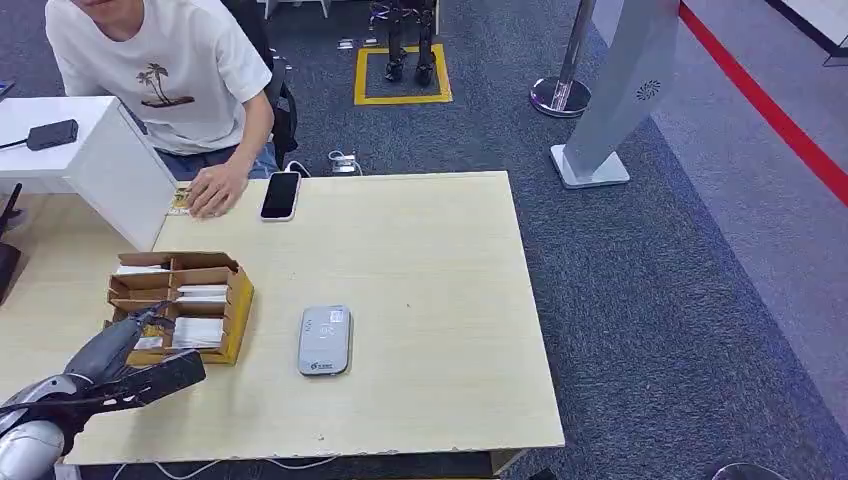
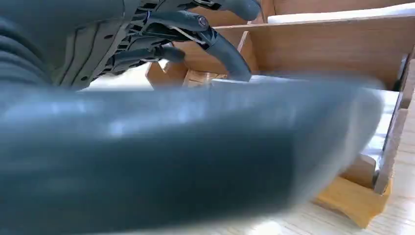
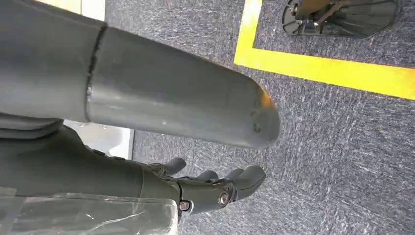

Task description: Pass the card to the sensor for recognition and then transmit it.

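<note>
The left hand (image 1: 135, 352) reaches into the wooden box (image 1: 180, 303) on the desk (image 1: 430, 300), fingers apart above the white cards (image 1: 198, 331). The grey sensor (image 1: 324, 340) lies beside the box. The right hand (image 3: 205, 188) hangs over carpet, fingers spread, holding nothing.

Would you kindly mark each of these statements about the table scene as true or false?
1. The card reader lies to the right of the wooden card box in the head view. True.
2. The left hand rests on the card reader. False: it is at the card box, apart from the reader.
3. A phone lies on the table's far side near a person's hand. True.
4. The card box is empty. False: white cards lie in its compartments.
5. The right hand holds a card. False: it hangs over the carpet, holding nothing.
</note>
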Controlling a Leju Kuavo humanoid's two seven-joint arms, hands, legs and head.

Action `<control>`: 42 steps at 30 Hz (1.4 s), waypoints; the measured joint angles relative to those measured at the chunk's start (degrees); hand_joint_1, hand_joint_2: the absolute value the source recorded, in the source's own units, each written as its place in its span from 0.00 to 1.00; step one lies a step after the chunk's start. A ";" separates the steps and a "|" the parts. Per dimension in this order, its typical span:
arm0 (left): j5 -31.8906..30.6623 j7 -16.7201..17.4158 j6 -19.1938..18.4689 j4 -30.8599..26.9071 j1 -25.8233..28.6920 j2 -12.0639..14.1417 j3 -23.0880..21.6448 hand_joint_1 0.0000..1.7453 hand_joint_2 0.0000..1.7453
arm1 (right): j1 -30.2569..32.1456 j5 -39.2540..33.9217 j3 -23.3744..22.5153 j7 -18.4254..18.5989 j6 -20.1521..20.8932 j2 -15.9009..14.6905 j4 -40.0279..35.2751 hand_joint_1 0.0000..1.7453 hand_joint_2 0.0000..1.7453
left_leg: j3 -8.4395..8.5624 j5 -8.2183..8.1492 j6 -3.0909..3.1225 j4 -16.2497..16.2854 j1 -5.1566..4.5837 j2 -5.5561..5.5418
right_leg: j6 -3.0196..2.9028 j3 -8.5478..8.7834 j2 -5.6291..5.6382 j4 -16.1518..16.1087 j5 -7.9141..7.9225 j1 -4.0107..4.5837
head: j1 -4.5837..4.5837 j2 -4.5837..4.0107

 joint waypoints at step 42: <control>0.15 -0.17 -0.55 0.33 -3.18 -1.38 -0.28 0.00 1.00 | -0.44 0.24 0.00 0.00 0.17 0.35 -0.07 0.00 0.00 | 0.00 0.02 0.03 0.00 0.00 0.00 | 0.00 0.00 0.00 0.00 0.01 0.00 | 0.00 -0.02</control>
